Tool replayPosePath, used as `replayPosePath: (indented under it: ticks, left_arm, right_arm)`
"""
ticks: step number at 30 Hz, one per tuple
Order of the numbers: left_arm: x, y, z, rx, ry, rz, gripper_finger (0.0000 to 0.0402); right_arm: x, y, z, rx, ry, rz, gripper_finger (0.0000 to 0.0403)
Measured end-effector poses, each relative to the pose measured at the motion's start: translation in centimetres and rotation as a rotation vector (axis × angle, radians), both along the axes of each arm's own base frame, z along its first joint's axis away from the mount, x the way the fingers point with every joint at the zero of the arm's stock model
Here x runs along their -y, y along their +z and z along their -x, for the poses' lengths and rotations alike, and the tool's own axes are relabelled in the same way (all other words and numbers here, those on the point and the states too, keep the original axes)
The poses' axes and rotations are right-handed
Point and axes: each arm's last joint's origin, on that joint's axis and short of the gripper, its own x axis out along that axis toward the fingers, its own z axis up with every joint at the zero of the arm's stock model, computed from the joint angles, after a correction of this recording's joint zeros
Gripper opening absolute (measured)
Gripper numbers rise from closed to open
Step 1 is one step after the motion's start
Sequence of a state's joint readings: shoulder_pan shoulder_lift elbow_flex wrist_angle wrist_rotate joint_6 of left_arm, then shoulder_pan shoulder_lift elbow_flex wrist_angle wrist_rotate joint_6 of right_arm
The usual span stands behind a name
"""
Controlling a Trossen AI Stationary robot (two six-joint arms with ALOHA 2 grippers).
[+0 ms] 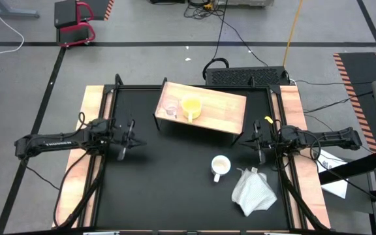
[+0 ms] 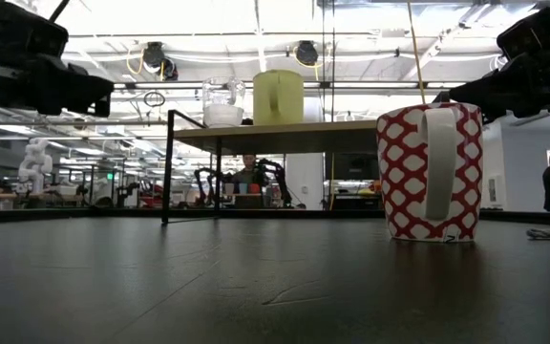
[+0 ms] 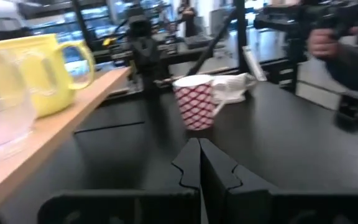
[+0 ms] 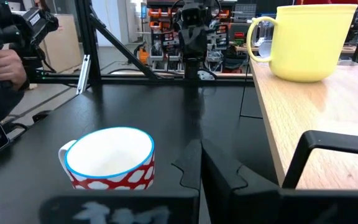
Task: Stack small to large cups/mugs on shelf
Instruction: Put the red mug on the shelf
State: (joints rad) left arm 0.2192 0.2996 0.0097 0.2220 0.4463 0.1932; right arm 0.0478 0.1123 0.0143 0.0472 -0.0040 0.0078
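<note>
A clear glass cup (image 1: 170, 109) and a yellow handled mug (image 1: 191, 106) stand upright side by side on the light wooden shelf (image 1: 222, 111) at the table's far middle. A white mug with a red pattern (image 1: 220, 166) stands upright on the black table, right of centre. My left gripper (image 1: 138, 141) is shut at the table's left side, holding nothing. My right gripper (image 1: 248, 141) is shut at the right side, also holding nothing. Both point level toward the table's middle.
A crumpled white cloth (image 1: 253, 191) lies on the table near the right front, just to the right of the patterned mug. The shelf stands on dark legs (image 2: 168, 167) with open space beneath. Pale wooden strips (image 1: 90, 117) run along both table sides.
</note>
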Motion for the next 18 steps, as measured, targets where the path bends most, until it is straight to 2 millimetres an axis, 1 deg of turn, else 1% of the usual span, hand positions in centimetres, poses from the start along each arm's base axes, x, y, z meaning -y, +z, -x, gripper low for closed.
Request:
replayPosePath:
  ticks: [4,10,18]
  left_arm:
    - [0.16,-0.02,0.04,-0.002,-0.055,0.006,0.0]
    - [0.14,-0.38,0.07,-0.03,-0.05,-0.025,0.0]
    - [0.13,-0.6,0.09,-0.052,-0.047,-0.024,0.0002]
  right_arm:
    - [0.0,0.02,0.0,0.001,0.0,0.0,0.0]
    - [0.0,0.02,0.0,0.001,0.0,0.0,0.0]
    - [0.0,-0.07,0.0,-0.006,0.002,0.029,0.0]
